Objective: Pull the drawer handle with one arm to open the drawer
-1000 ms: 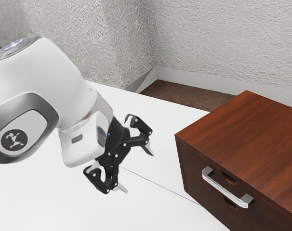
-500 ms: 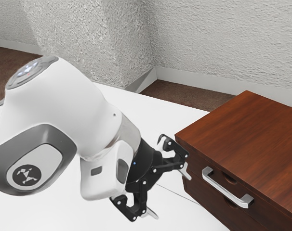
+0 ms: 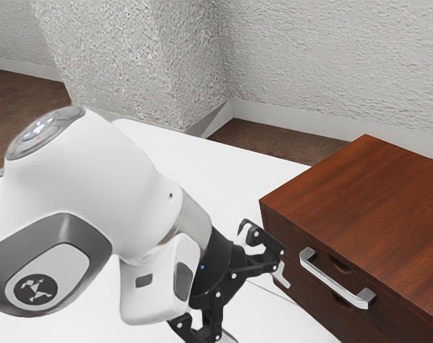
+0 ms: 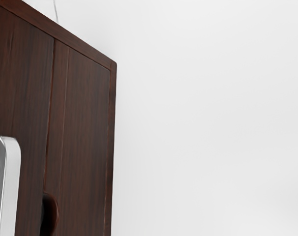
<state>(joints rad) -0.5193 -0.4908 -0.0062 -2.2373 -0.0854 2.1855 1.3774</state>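
**Surroundings.** A dark wooden cabinet stands on the white surface at the right of the exterior view. Behind the surface are a rough grey-white wall, a pale baseboard and a strip of brown floor. The white arm fills the lower left of the frame.

**Tool.** The black tool sits at the bottom centre, its fingers spread wide with nothing between them. Its upper finger is just beside the cabinet's near corner. Whether it touches the wood cannot be told from this angle. The cabinet's corner and a strip of the drawer front lie between the tool and the handle.

**Task item.** The drawer handle is a silver bar mounted on the drawer front, at the lower right of the exterior view. Its long axis runs along the drawer front, slanting from upper left to lower right in the frame. It stands off the wood at both ends and faces toward the tool. The drawer front appears flush with the cabinet. In the wrist view, one bent end of the drawer handle shows against the drawer front, with the surface beyond the cabinet's edge.
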